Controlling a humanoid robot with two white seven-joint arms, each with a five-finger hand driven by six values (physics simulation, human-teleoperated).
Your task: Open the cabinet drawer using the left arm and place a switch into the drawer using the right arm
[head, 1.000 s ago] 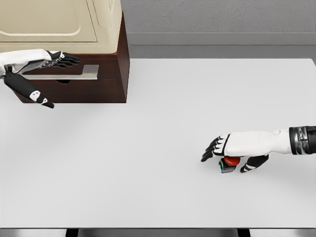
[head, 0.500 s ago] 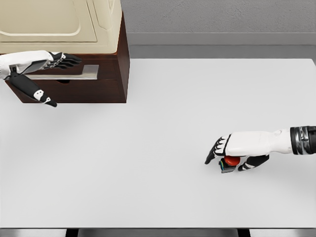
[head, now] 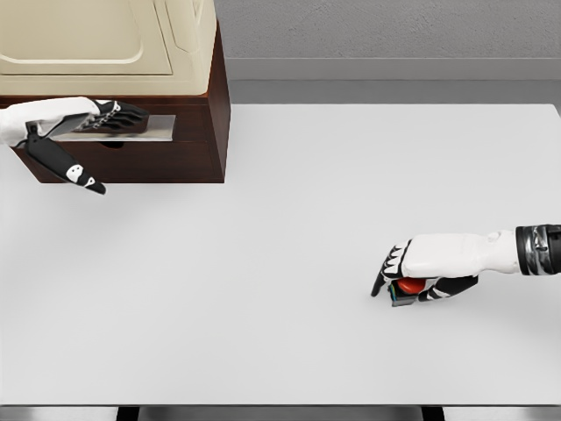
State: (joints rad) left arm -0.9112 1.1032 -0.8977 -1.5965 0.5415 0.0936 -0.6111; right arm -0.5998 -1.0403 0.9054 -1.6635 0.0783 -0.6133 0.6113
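Across most of the head view spreads a plain white table (head: pixel 289 219), with a grey wall (head: pixel 386 31) and a paler baseboard strip behind it. At the far left corner stands a dark wooden cabinet (head: pixel 197 140) with a cream upper part, its drawer (head: pixel 175 158) shut behind a flat metal handle (head: pixel 145 128). On that handle lie the extended fingers of the left hand (head: pixel 83 123), thumb hanging below, not closed around it. Near the right front, the right hand (head: pixel 421 272) curls over a red switch (head: pixel 408 287) resting on the table, fingers and thumb still closing around it.
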